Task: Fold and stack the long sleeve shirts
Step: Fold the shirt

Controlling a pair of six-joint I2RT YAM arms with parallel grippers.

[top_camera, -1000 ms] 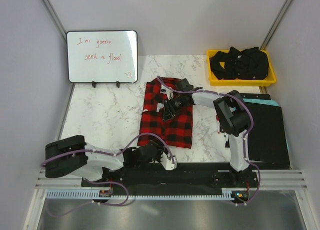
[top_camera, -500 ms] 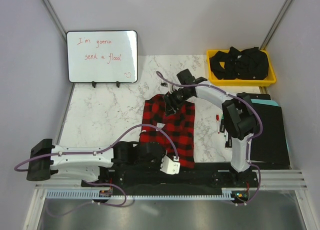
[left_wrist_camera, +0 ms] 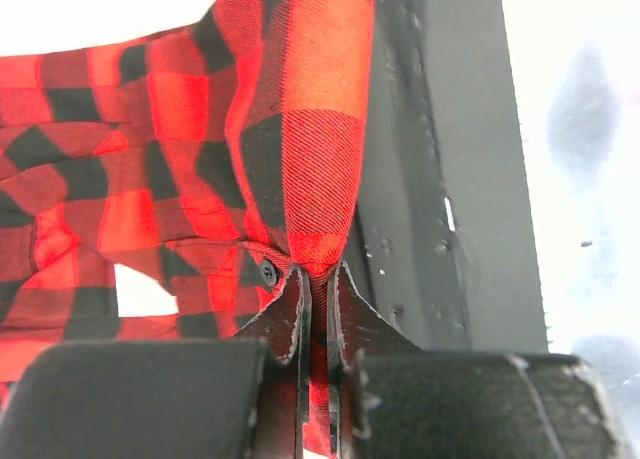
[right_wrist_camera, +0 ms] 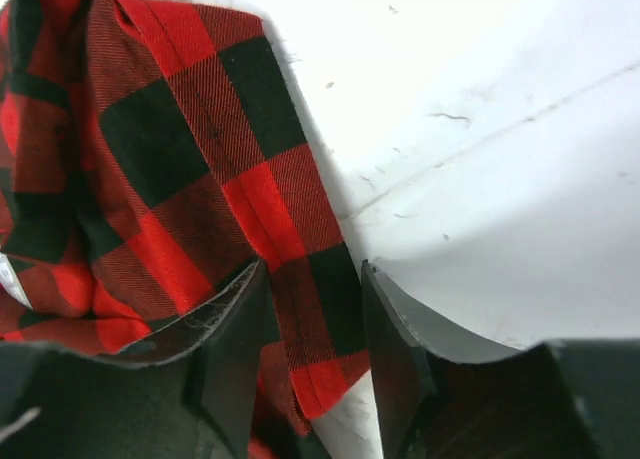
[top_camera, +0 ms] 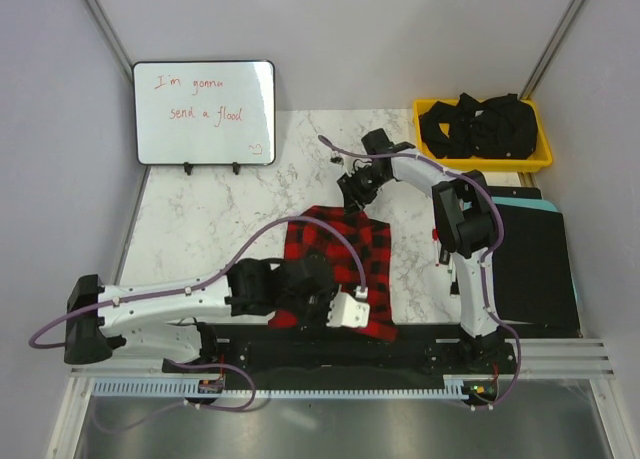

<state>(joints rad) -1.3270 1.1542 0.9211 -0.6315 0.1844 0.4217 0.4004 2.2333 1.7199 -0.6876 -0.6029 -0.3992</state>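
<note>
One of the long sleeve shirts (top_camera: 345, 254), red-and-black check, lies bunched on the marble table near the front edge. My left gripper (top_camera: 318, 309) is at its near edge and shut on a fold of the cloth (left_wrist_camera: 305, 169), which shows pinched between the fingertips of the left gripper (left_wrist_camera: 318, 279). My right gripper (top_camera: 353, 192) is down at the shirt's far edge. Its jaws stand apart in the right wrist view, where the right gripper (right_wrist_camera: 312, 279) has a hemmed strip of the shirt (right_wrist_camera: 300, 279) lying loose between the fingers, unsqueezed.
A whiteboard (top_camera: 204, 112) stands at the back left. At the back right a yellow bin (top_camera: 430, 159) holds black clothes (top_camera: 482, 127). A black board (top_camera: 535, 269) lies on the right side. The black base rail (top_camera: 330, 344) runs along the front edge.
The left gripper has dragged the shirt toward the front edge, bunching it. The right gripper has moved back toward the far side and its jaws have come apart on the cloth.
</note>
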